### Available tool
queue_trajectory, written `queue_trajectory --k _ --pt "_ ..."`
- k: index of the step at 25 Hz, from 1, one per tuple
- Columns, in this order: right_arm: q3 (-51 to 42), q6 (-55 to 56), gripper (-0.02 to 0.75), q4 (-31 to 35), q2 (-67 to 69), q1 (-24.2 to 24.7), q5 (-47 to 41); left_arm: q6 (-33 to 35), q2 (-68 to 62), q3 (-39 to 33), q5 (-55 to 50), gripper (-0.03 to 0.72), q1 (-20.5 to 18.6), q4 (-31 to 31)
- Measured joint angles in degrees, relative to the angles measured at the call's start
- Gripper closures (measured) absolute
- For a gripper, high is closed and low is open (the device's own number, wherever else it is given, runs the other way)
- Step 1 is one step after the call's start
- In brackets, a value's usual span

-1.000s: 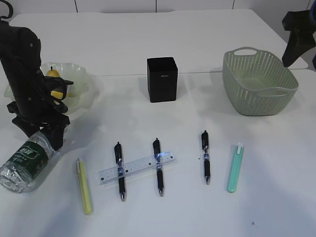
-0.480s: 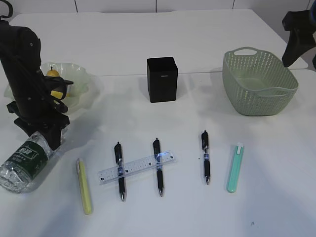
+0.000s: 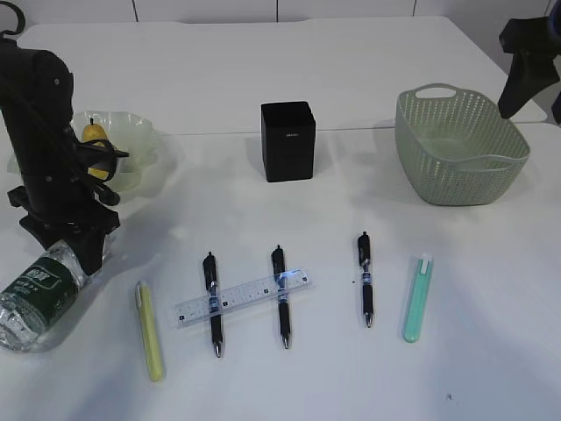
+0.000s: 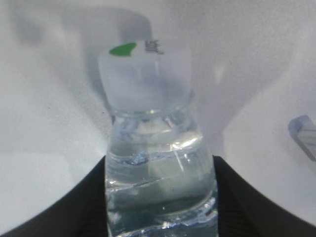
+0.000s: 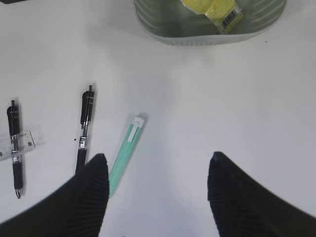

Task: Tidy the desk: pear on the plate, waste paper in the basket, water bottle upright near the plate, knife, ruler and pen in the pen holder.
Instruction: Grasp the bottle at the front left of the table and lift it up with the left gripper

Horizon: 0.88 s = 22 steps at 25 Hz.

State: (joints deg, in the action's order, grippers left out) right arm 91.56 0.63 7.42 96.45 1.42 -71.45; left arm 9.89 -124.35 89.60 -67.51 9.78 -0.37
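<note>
Left of the table [image 3: 368, 79], the left gripper [image 3: 77, 253] stands over the neck end of the bottle [image 3: 39, 294], which lies on its side at the table's front left. Seen from the left wrist, the two dark fingers [image 4: 64, 207] flank the clear bottle [image 4: 160, 187] on both sides, jaws closed part-way around it, with the white cap [image 4: 145, 74] pointing away from the camera; whether the pads press the plastic cannot be told. The plate [image 3: 140, 167] sits just behind the left arm, and the pear [image 3: 95, 133] lies in it, partly hidden by the arm. The black holder [image 3: 287, 140] stands upright at mid-table. The basket [image 3: 458, 145] sits to the right; in the right wrist view a yellow tagged scrap of paper [image 5: 212, 9] lies inside the basket [image 5: 207, 34]. Across the front lie three black pens [image 3: 365, 279], the ruler [image 3: 242, 298] resting across two of them, a yellow knife [image 3: 151, 331] beside the bottle and a teal knife [image 3: 417, 296] at right. The right gripper [image 5: 155, 190] hangs above bare table with its jaws wide apart, empty, near the teal knife [image 5: 124, 150].
</note>
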Motion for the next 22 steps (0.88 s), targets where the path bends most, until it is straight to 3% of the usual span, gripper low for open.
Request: queue_trajectory --k 11,22 --pt "0.0 0.0 0.241 0.3 0.0 0.0 0.0 0.0 0.0 5.4 -0.4 0.314 0.0 -2.7" --pt "0.0 -0.1 0.24 0.5 -0.7 0.0 0.0 0.0 5.1 6.1 -0.9 0.314 0.0 -4.9"
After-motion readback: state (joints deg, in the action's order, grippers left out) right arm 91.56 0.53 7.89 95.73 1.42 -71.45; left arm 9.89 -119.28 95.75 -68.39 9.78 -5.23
